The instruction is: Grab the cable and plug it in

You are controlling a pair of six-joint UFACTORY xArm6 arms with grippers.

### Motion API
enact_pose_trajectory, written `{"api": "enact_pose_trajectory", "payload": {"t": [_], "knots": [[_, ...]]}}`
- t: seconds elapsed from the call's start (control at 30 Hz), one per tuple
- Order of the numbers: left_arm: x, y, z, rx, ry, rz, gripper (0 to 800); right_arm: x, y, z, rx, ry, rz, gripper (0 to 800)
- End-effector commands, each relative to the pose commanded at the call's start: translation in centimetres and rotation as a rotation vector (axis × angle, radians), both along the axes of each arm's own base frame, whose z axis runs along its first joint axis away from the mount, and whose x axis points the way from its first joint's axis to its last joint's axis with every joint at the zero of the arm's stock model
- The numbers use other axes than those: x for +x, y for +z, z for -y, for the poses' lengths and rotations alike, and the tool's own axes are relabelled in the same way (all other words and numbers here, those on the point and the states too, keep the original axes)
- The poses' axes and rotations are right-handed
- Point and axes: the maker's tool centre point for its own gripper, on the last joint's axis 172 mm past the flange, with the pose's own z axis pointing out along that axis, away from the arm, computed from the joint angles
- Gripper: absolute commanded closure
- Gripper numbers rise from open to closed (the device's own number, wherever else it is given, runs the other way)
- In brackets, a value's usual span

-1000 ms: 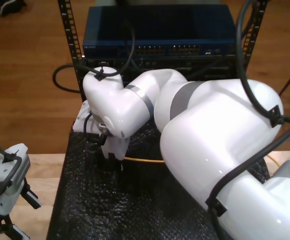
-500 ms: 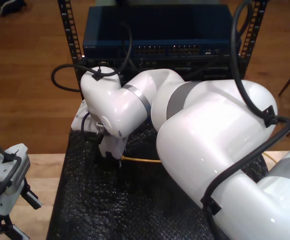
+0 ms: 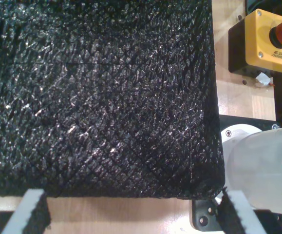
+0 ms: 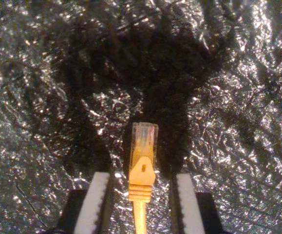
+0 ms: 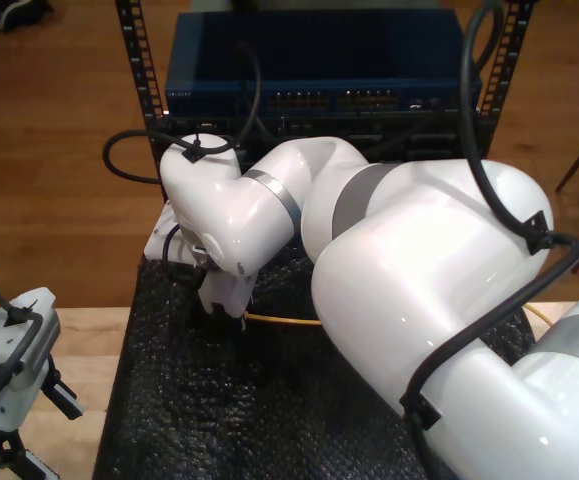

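The yellow-orange cable (image 4: 141, 192) lies on the black mat (image 4: 43, 97), its clear plug (image 4: 143, 139) pointing away from my second gripper (image 4: 141, 175). That gripper is open and straddles the cable just behind the plug, with a gap on each side between the cable and the white-padded fingers (image 4: 98, 195). In the exterior view the large white arm holds my second gripper (image 5: 227, 318) low over the mat, and a short stretch of the cable (image 5: 287, 321) runs from it toward the exterior view's right. My first gripper (image 3: 133, 195) is open over the mat's edge, with nothing between its fingers.
A blue network switch (image 5: 319, 100) with rows of ports sits in a black rack behind the mat (image 5: 199, 420). A yellow emergency-stop box (image 3: 272, 39) stands on the wooden table beside the mat. A grey gripper (image 5: 64, 398) waits at the exterior view's lower left.
The white arm and my second gripper have shifted slightly toward the exterior view's left and the rack over the last second. They have since held still.
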Motion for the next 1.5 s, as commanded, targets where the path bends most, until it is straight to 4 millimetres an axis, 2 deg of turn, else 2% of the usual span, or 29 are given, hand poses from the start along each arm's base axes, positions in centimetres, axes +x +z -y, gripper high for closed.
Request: {"api": "enact_pose_trajectory", "payload": {"t": [0.43, 0.47, 0.67, 0.83, 0.9, 1.0, 1.17, 1.3, 1.4, 1.5], "knots": [[0.0, 0.0, 0.0, 0.000, -0.001, 0.001, 0, 0.0, 0.0, 0.0, -0.001, -0.002, 0.001, 669], [0.0, 0.0, 0.0, 0.000, -0.001, 0.001, 0, 0.0, 0.0, 0.0, -0.001, -0.002, 0.001, 702], [0.0, 0.0, 0.0, 0.000, -0.003, 0.001, 0, 0.2, 0.1, 0.2, -0.005, 0.003, 0.007, 788], [0.1, 0.1, 0.1, -0.002, -0.003, 0.002, 0, 1.5, 0.9, 1.4, -0.046, 0.041, 0.050, 792], [0.0, 0.1, 0.0, -0.003, -0.002, 0.001, 0, 1.8, 2.4, 1.5, -0.033, 0.033, 0.064, 792], [-0.1, 0.3, 0.2, -0.007, -0.003, -0.002, 0, 2.6, 5.8, 2.2, -0.001, 0.032, 0.098, 792], [-0.1, 1.1, 1.1, -0.044, 0.000, -0.007, 0, 2.4, 9.7, 5.3, 0.015, 0.064, 0.118, 793], [1.8, 3.9, 3.9, -0.160, 0.035, 0.038, 0, 1.4, 12.6, 7.5, 0.027, 0.091, 0.141, 793], [2.4, 5.9, 6.6, -0.272, 0.049, 0.048, 0, -0.1, 14.4, 8.9, 0.041, 0.125, 0.148, 793], [3.7, 7.0, 8.2, -0.339, 0.072, 0.080, 1, -1.7, 15.8, 9.9, 0.097, 0.127, 0.130, 793]]}}
